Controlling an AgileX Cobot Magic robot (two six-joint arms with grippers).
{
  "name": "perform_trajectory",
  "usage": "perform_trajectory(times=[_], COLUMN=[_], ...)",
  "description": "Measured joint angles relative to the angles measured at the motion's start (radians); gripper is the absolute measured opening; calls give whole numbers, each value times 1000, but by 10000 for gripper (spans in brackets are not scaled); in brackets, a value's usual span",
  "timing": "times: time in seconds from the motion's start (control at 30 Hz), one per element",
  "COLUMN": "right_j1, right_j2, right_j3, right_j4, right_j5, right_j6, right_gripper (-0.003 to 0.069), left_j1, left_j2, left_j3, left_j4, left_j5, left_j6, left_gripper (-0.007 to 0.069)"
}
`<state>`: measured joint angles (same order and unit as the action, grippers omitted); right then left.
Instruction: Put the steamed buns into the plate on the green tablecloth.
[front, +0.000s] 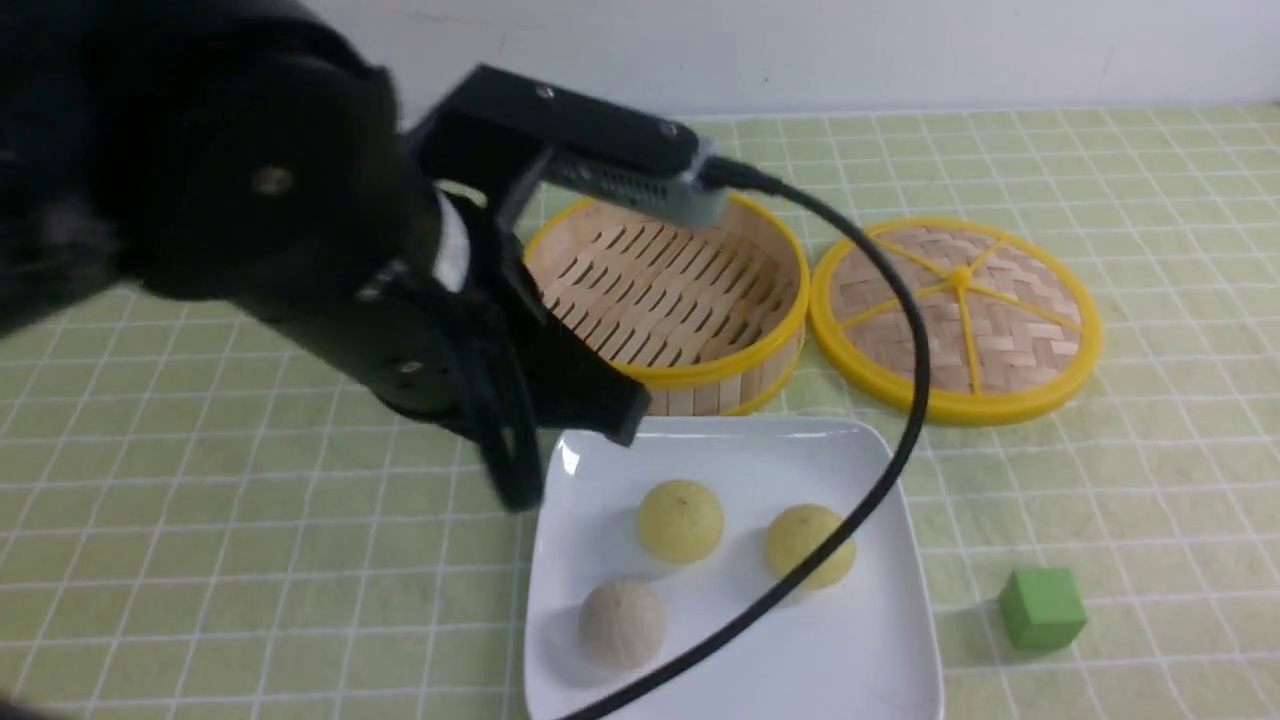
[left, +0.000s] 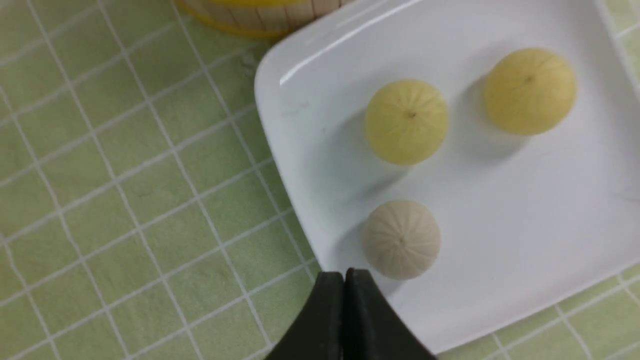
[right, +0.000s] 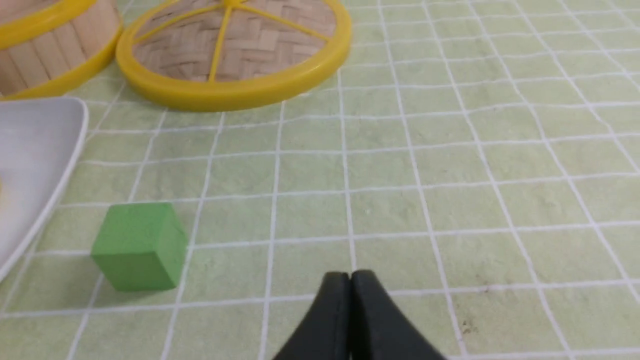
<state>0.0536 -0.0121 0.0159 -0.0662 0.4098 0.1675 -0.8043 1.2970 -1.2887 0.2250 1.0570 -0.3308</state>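
The white square plate (front: 860, 660) lies on the green tablecloth (front: 200, 520) at the front centre. On it sit two pale yellow steamed buns (front: 681, 520) (front: 808, 545) and one greyish-white bun (front: 622, 622). The left wrist view shows the plate (left: 525, 240), the yellow buns (left: 406, 121) (left: 530, 91) and the grey bun (left: 401, 239). My left gripper (left: 345, 274) is shut and empty, high above the plate's left edge; its black arm (front: 300, 250) fills the left of the front view. My right gripper (right: 350, 275) is shut and empty above bare cloth.
The empty yellow-rimmed bamboo steamer (front: 670, 290) stands behind the plate, its woven lid (front: 955, 315) flat to the right. A green cube (front: 1042, 607) sits right of the plate, also in the right wrist view (right: 140, 245). A black cable (front: 880, 470) crosses over the plate.
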Motion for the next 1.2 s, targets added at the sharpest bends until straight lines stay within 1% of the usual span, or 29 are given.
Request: perform_trajectory(times=[0.03, 0.17, 0.23, 0.27, 0.33, 0.37, 0.4, 0.43, 0.53, 0.57, 0.6, 0.63, 0.67, 0.7, 0.8, 0.87, 1.0, 1.2], right_j1=[0, 0, 0, 0, 0, 0, 0, 0, 0, 0, 0, 0, 0, 0, 0, 0, 0, 0], right_j2=[0, 0, 0, 0, 0, 0, 0, 0, 0, 0, 0, 0, 0, 0, 0, 0, 0, 0], right_j3=[0, 1, 1, 1, 1, 1, 1, 1, 1, 1, 1, 1, 1, 1, 1, 1, 1, 1], right_j4=[0, 0, 0, 0, 0, 0, 0, 0, -1, -2, -2, -2, -2, -2, -2, -2, -2, -2], right_j5=[-2, -5, -5, -5, -5, -5, -5, -5, -5, -5, -5, -5, -5, -5, -5, -5, -5, -5], right_j6=[0, 0, 0, 0, 0, 0, 0, 0, 0, 0, 0, 0, 0, 0, 0, 0, 0, 1], right_gripper=[13, 18, 20, 21, 22, 22, 22, 22, 22, 25, 25, 27, 27, 28, 32, 36, 41, 48], left_j1=[-1, -2, -2, -2, -2, -2, -2, -2, -2, -2, -2, -2, -2, -2, -2, -2, -2, -2], left_j2=[-18, -206, -254, -316, -422, -432, -512, -552, -666, -706, -711, -741, -743, -757, -760, -756, -756, -756], left_j3=[-1, -1, 5, 28, 94, 112, 195, 229, 412, 482, 493, 573, 590, 646, 732, 779, 842, 859], left_j4=[3, 26, 27, 27, 27, 27, 30, 36, 62, 68, 68, 69, 69, 72, 89, 95, 99, 99], left_j5=[9, 134, 163, 178, 165, 162, 109, 81, -121, -218, -252, -370, -403, -503, -635, -671, -667, -662], left_j6=[0, -2, -2, -12, -45, -53, -87, -110, -205, -259, -267, -327, -340, -382, -429, -439, -445, -445], left_gripper=[19, 19, 20, 20, 20, 20, 20, 22, 24, 27, 27, 30, 30, 31, 33, 34, 36, 41])
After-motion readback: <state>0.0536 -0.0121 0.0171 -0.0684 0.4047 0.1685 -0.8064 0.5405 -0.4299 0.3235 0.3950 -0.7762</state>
